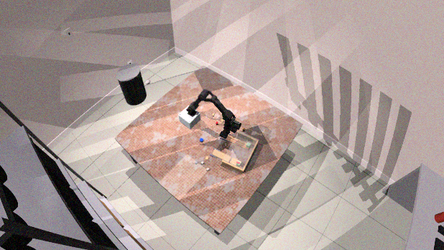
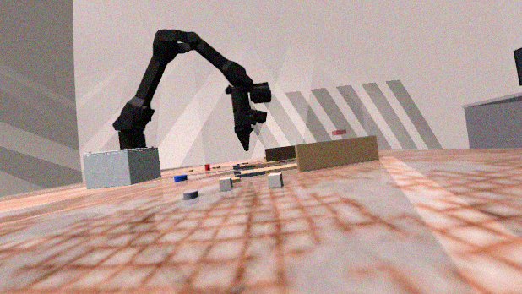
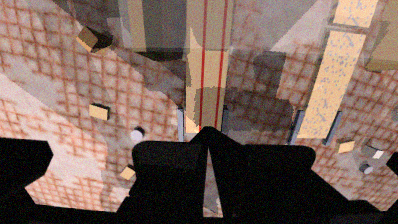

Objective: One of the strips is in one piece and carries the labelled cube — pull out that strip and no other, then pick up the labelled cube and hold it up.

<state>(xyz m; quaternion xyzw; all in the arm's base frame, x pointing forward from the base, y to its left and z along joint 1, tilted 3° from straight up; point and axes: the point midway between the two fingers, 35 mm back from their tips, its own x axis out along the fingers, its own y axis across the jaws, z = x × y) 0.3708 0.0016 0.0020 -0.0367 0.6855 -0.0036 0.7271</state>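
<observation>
Red-lined along its length, the striped strip (image 1: 240, 141) (image 3: 212, 75) still has its far part within the wooden-walled case (image 1: 249, 156) (image 2: 338, 153), its near end sticking out. The speckled strip (image 1: 223, 155) (image 3: 332, 80) shows a dark break across it, so the striped one is probably the strip to pull. The green cube (image 1: 248, 144) at its far end is likely the labelled one, though no label can be read; it sits inside the case. The jaws (image 1: 223, 136) (image 2: 247, 149) are pressed together with nothing between them, above the striped strip's near end. Neither the pull nor the lift is done; both remain.

The desk (image 1: 212, 205) (image 2: 304, 253) (image 3: 45, 105) has a rust-coloured grid over mottled grey, crossed by bands of light. Small loose bits, including a blue disc (image 1: 201, 140) (image 2: 181, 178), lie outside the case. Beyond are pale floor tiles, a dark bin (image 1: 133, 88) and a wall with slanting shadows.
</observation>
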